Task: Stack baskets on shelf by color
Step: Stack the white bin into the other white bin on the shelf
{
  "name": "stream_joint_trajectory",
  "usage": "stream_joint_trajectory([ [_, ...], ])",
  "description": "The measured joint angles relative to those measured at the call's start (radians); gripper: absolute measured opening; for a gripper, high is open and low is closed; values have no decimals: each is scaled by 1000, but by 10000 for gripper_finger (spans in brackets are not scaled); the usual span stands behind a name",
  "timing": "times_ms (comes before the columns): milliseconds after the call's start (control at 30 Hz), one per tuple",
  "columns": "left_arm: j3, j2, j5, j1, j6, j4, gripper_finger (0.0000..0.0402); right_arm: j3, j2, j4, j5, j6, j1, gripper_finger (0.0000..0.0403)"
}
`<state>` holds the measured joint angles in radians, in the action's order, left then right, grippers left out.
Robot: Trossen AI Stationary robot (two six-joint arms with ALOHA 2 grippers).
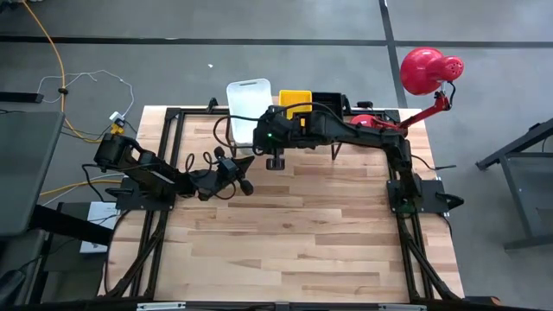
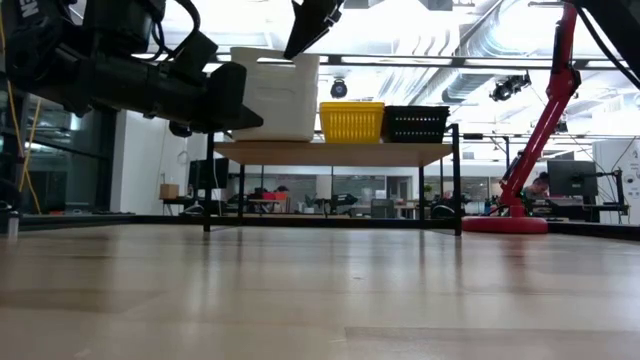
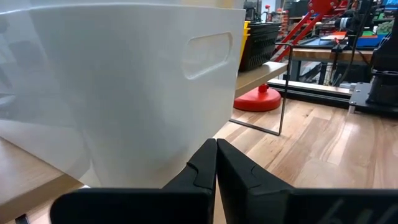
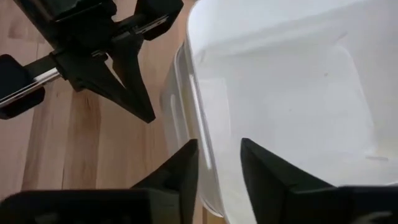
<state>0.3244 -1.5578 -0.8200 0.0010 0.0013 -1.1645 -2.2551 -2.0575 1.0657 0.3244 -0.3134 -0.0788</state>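
Left gripper (image 3: 216,163) sits with its two dark fingers pressed together, holding nothing, well above the table just in front of the white translucent plastic basket stack (image 1: 248,108) at the left end of the shelf (image 2: 330,153), a low riser with a light wood top on thin black legs. Right gripper (image 4: 217,168) hangs above that same white stack; its fingers straddle the near rim, one outside the wall and one inside, parted only narrowly with the rim between them. Whether they bear on the plastic I cannot tell.

Judging by this, the step in hand is seating a white basket on its own pile. The next move likely calls for the right gripper to close on the rim.

Counting across the shelf: one white stack, its number of nested baskets unclear; one yellow slotted plastic basket (image 2: 351,121) in the middle, possibly more nested; one black slotted basket (image 2: 415,123) at the right end. Beyond stands a red lamp (image 1: 428,69).
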Motion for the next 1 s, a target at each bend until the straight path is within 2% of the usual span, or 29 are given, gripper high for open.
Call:
stream_joint_trajectory([
  [400,0,0,0,0,2,0,0,0,0,0,-15,0,-2,8],
  [833,0,0,-2,0,2,0,0,-1,4,-25,-18,-9,-2,1],
  [1000,0,0,-2,6,2,1,0,-57,7,-11,-14,-8,0,1],
])
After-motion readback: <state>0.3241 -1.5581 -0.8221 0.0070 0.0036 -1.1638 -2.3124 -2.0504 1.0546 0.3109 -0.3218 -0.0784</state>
